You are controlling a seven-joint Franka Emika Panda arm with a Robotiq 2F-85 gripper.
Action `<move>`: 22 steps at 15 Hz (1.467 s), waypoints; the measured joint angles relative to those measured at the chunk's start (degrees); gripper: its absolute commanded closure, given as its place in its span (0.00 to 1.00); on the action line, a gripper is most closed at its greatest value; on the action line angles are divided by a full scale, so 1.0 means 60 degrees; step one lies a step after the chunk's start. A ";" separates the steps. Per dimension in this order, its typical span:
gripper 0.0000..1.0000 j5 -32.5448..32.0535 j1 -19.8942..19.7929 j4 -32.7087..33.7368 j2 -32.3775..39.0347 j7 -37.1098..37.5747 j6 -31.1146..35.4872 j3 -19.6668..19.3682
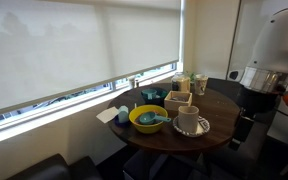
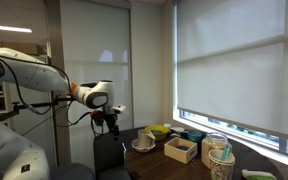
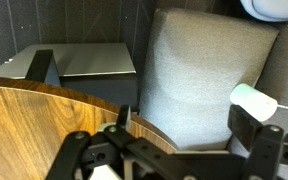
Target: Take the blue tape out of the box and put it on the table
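Plainly the job has barely begun, and every real step lies ahead. The round dark table (image 1: 174,142) carries all the clutter, and the white Panda arm (image 2: 34,68) reaches toward it from the side. Below the wrist camera a grey chair (image 3: 204,80) stands against the table's rim, so the gripper (image 2: 108,122) hangs off the edge, well apart from the box (image 1: 179,101). In the wrist view its fingers (image 3: 124,115) stand wide apart with nothing between them: an empty, spread hand. The small tan box sits open-topped near the middle of the table, just behind a yellow bowl (image 1: 148,119) and a white cup (image 1: 189,122) on its saucer. The blue tape is too small to make out in any view; it probably lies inside the box, since no blue roll shows on the bare wood. What is left, by my reading, is the whole sequence: travel over the table, descend into the box, close on the tape, lift it clear, and set it on a free patch of wood.
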 measured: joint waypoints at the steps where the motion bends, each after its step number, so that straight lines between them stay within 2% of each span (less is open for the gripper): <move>1: 0.00 0.0000 0.0000 0.0000 0.0000 0.0000 0.0000 0.0000; 12: 0.00 -0.0071 -0.0143 0.0089 -0.0002 0.0072 -0.0112 -0.0121; 15: 0.00 -0.0753 -0.1105 0.0867 0.0002 0.0413 -0.0990 -0.0600; 18: 0.00 -0.1581 -0.2279 0.2213 0.0276 0.0507 -0.1910 -0.1158; 20: 0.00 -0.2107 -0.2786 0.3217 0.0801 0.0375 -0.2019 -0.1461; 22: 0.00 -0.2609 -0.2977 0.4264 0.1571 -0.0299 -0.1966 -0.1706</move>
